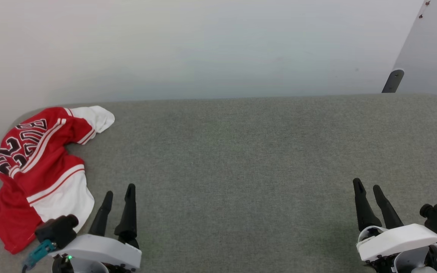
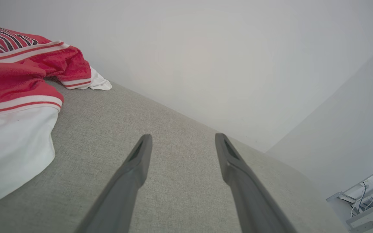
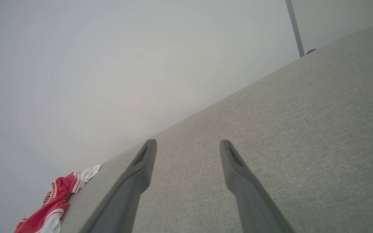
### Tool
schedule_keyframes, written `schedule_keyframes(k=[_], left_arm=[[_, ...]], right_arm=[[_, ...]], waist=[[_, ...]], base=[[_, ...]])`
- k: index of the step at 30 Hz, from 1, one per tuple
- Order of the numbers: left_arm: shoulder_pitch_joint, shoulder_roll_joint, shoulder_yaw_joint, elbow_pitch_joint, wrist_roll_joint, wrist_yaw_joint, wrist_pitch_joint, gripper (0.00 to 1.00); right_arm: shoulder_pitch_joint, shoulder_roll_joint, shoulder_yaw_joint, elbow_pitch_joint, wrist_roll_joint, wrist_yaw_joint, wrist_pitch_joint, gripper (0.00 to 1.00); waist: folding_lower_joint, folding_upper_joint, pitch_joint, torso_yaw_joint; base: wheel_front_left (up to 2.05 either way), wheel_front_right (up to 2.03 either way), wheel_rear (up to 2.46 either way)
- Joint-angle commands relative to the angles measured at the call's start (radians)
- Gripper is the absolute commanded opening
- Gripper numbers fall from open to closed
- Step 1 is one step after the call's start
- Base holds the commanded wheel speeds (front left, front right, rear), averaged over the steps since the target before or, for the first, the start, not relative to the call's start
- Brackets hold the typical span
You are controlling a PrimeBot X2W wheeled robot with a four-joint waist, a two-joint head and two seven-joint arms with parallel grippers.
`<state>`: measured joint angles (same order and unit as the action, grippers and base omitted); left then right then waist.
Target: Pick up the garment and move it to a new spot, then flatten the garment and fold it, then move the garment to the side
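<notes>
While the garment (image 1: 40, 167) lies crumpled at the counter's (image 1: 241, 151) left edge, the left claw (image 1: 119, 189) and right claw (image 1: 367, 184) stand spread, empty.

Black number 23, sideways, on garment (image 1: 40, 167); adjoining lettering crumpled, unreadable.

Part of garment (image 1: 47, 174) lettering (image 1: 32, 132) (creased) illegible

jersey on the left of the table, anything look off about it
Yes. The jersey lies crumpled in a bunched heap at the left edge of the grey table, sleeves twisted and its lettering creased, not flat. Nothing looks torn or spilled. The left hand sits open beside it, holding nothing.
</notes>
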<state>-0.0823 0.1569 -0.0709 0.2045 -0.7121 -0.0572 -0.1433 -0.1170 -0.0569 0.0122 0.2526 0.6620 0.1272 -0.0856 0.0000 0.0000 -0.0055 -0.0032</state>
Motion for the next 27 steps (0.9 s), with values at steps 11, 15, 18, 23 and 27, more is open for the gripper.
schedule_keyframes(k=[11,15,18,23,27], left_arm=[[-0.015,-0.001,0.005,-0.007,0.126,-0.023,-0.035,1.00],[-0.018,-0.002,0.008,-0.005,0.164,-0.028,-0.045,1.00],[-0.020,-0.004,0.009,-0.002,0.191,-0.033,-0.051,1.00],[-0.020,-0.005,0.011,-0.001,0.237,-0.036,-0.061,1.00],[-0.020,-0.006,0.013,0.001,0.270,-0.041,-0.070,1.00]], right_arm=[[-0.021,0.002,0.010,-0.020,-0.120,0.004,-0.027,1.00],[-0.021,0.003,0.011,-0.022,-0.155,0.004,-0.034,1.00],[-0.022,0.004,0.013,-0.025,-0.180,0.004,-0.039,1.00],[-0.025,0.004,0.015,-0.029,-0.220,0.004,-0.048,1.00],[-0.025,0.005,0.018,-0.031,-0.251,0.005,-0.054,1.00]], waist=[[0.0000,0.0000,-0.003,-0.001],[0.0000,0.0000,-0.002,-0.001],[0.0000,0.0000,-0.002,-0.001],[0.0000,0.0000,-0.002,-0.001],[0.0000,0.0000,-0.002,-0.001]], base=[[0.00,0.00,0.00],[0.00,0.00,0.00],[0.00,0.00,0.00],[0.00,0.00,0.00],[0.00,0.00,0.00]])
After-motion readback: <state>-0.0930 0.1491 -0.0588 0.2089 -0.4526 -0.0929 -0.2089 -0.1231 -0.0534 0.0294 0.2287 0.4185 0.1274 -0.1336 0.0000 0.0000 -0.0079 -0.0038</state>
